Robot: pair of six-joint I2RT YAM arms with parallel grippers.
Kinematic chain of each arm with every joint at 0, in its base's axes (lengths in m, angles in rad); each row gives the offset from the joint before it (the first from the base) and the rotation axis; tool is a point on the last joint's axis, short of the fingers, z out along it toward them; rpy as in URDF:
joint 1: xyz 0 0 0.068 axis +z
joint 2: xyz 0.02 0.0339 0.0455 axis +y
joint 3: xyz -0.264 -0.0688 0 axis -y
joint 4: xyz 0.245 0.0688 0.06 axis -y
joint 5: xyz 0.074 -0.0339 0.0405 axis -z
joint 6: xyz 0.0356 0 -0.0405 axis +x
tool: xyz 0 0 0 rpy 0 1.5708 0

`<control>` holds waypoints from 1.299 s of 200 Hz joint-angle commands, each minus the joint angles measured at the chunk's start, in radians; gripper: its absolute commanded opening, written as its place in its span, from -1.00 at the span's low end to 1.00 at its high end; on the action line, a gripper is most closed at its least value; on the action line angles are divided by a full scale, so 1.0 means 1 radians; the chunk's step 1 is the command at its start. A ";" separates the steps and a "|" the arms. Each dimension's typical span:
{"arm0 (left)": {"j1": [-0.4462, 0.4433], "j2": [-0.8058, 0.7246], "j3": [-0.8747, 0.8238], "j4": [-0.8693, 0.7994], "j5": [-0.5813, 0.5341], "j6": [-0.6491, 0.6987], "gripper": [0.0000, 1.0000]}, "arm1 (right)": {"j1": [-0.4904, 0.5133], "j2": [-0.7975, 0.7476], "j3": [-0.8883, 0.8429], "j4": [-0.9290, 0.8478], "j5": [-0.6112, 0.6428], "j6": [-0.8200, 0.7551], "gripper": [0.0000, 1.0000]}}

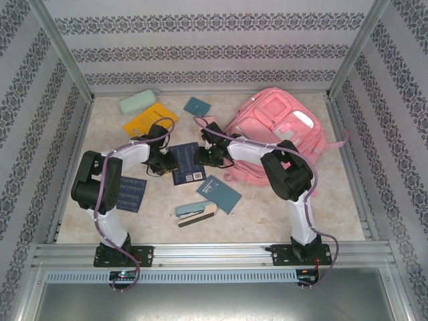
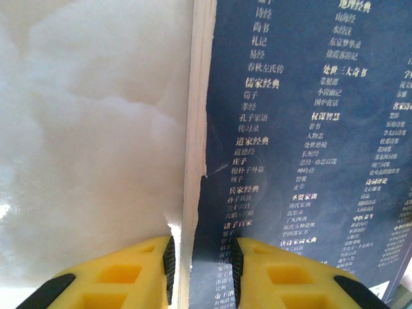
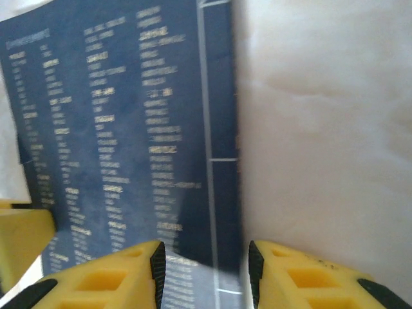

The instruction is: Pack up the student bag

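Pink bag [image 1: 277,134] — lies far right on the table [image 1: 287,207]; contents cannot be told. Navy book [image 1: 187,164], centre: left gripper [image 2: 203,257] and right gripper [image 3: 205,257] stand part spread astride opposite edges, pinching nothing. Loose, unpacked: yellow book [image 1: 150,120], teal book [image 1: 219,194], second navy book [image 1: 132,194], green case [image 1: 137,101], notebook [image 1: 197,105], stapler [image 1: 194,212]. Judgement — early; nearly all is left.

Bright even light, washed-out tabletop [image 2: 84,129], right-wrist blur

Book [image 1: 186,166] on table [image 1: 321,207], student bag [image 1: 281,137] just right of it
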 commanded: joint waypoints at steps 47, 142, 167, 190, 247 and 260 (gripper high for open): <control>0.005 0.063 -0.029 0.048 0.025 0.009 -0.39 | 0.017 0.031 -0.056 0.192 -0.253 0.116 -0.20; 0.005 0.075 -0.002 0.033 0.036 0.052 -0.40 | 0.016 -0.076 -0.129 0.432 -0.454 0.231 -0.25; 0.004 0.077 0.005 0.027 0.043 0.064 -0.41 | 0.011 -0.102 -0.164 0.470 -0.462 0.247 -0.26; 0.005 0.078 0.011 0.017 0.043 0.075 -0.41 | 0.009 -0.130 -0.193 0.502 -0.473 0.256 -0.26; 0.004 0.058 0.006 0.012 0.043 0.081 -0.40 | 0.003 -0.119 -0.177 0.306 -0.342 0.154 -0.25; 0.005 0.052 0.002 0.012 0.044 0.080 -0.39 | 0.004 -0.115 -0.177 0.284 -0.317 0.145 -0.23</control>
